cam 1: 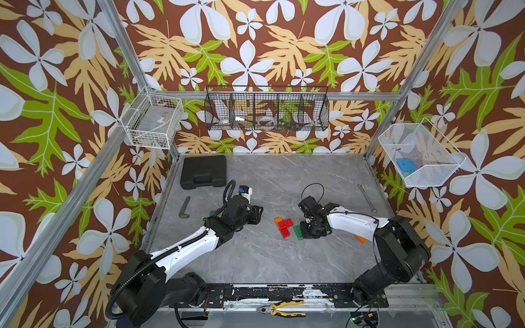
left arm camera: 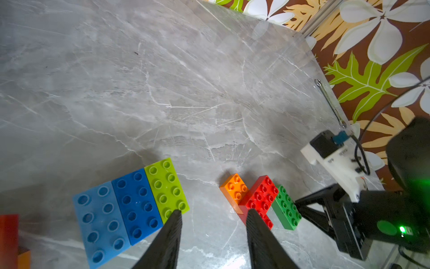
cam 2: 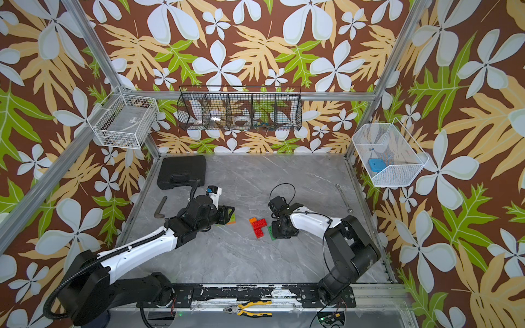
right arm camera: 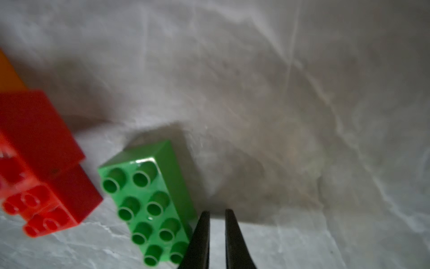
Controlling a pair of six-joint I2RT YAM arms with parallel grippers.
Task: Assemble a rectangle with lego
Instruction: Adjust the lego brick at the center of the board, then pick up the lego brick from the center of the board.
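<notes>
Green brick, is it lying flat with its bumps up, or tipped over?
Flat, bumps up. The green brick rests on the table, all eight studs facing upward; the right end effector is beside it, not gripping.

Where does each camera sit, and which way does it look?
Top views: mounted high, looking down on the table; left arm and right arm show whole.
Left wrist: on the left arm, looking past the left end effector toward blue bricks.
Right wrist: on the right arm, low over the table, behind the right end effector.
Shared: the green brick shows in all.
</notes>
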